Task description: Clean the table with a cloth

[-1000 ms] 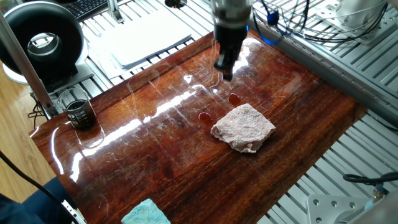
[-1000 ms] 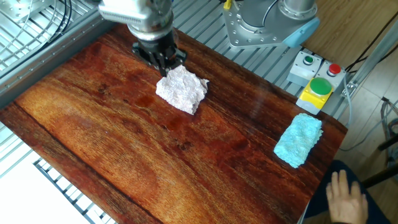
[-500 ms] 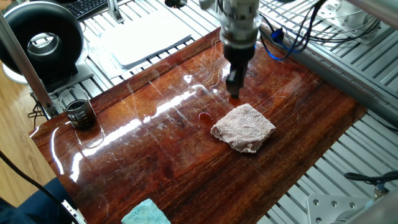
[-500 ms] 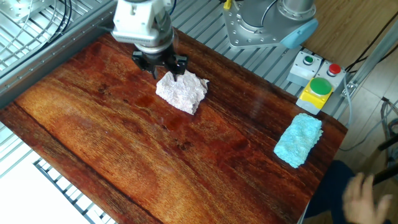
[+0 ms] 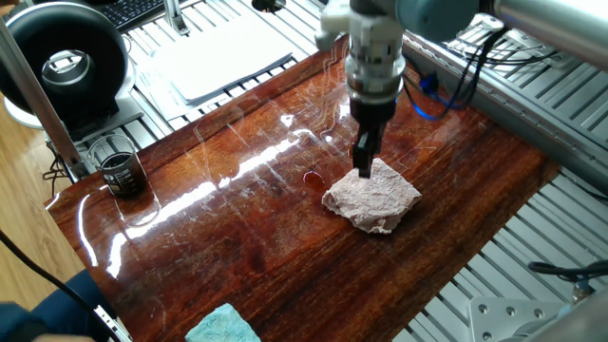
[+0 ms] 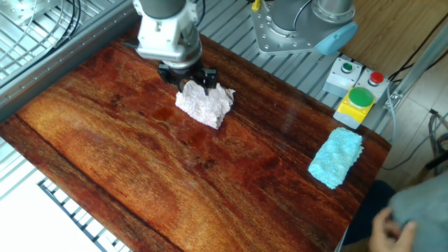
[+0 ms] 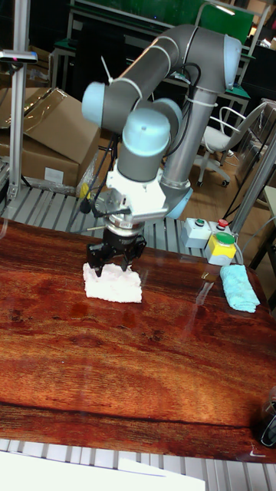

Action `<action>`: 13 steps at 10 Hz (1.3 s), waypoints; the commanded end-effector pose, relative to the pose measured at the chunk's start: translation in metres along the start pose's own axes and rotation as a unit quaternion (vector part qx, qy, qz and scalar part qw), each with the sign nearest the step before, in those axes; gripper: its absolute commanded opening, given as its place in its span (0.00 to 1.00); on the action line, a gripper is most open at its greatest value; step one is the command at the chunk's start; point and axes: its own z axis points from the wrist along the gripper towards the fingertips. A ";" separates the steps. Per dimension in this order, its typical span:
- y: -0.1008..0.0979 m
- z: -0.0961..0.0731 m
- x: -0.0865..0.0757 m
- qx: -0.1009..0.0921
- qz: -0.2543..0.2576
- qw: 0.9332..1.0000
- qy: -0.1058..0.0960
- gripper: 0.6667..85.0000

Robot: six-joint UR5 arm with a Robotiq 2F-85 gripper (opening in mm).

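Note:
The cloth [image 5: 373,197] [image 6: 204,105] [image 7: 113,285], a pale pinkish nubbly rag, lies crumpled on the glossy reddish-brown table [image 5: 256,247] [image 6: 126,161] [image 7: 138,360]. My gripper [image 5: 364,167] [image 6: 187,78] [image 7: 113,265] points straight down over the cloth's far edge. It is open, with its fingers spread along that edge, a little way above the cloth. The fingertips [image 7: 96,265] do not touch the table. Nothing is held.
A light-blue cloth [image 6: 337,157] [image 5: 223,326] [image 7: 239,288] lies near one table end. A black cup [image 5: 121,173] stands at a corner. A small wet spot [image 5: 312,178] sits beside the rag. A button box [image 6: 357,101] and a person's hand [image 6: 392,222] are off the table's edge.
The gripper has travelled across the table toward the cloth and come down, from beyond its far edge to right over that edge. The cloth has not moved.

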 end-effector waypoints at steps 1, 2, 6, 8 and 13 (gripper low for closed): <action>0.007 0.021 -0.006 -0.006 0.017 1.000 -0.017 0.72; 0.007 0.022 -0.005 -0.007 0.014 1.000 -0.017 0.72; 0.011 0.029 -0.017 -0.017 0.012 0.999 -0.038 0.68; 0.010 0.031 -0.017 -0.014 0.002 0.999 -0.040 0.67; -0.010 0.031 -0.026 0.020 -0.009 0.998 -0.056 0.42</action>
